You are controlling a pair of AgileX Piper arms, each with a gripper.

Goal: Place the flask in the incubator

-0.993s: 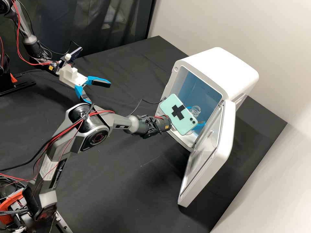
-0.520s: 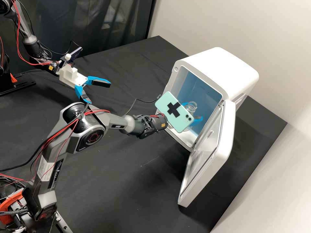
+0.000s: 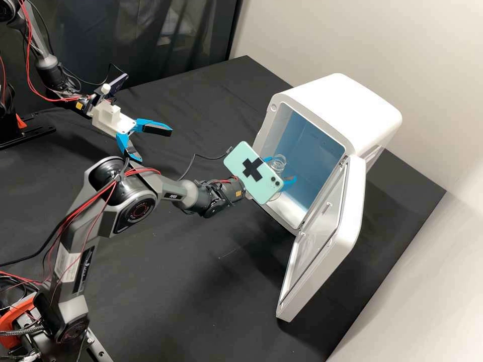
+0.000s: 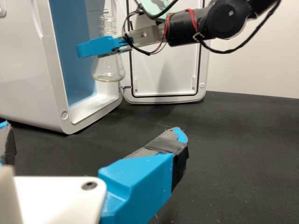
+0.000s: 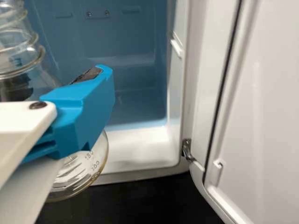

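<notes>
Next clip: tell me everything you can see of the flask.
The flask is a clear glass conical flask with a ribbed neck and printed graduation marks near its base. It is upright, clamped just below the neck between the blue fingers of the right pincer. It hangs in the doorway of the open white incubator, with its base apparently just above the front of the floor.

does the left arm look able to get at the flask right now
Probably not: the flask is clamped by the right gripper at the incubator mouth, the right arm lies across the way, and the left gripper hangs open far back.
</notes>
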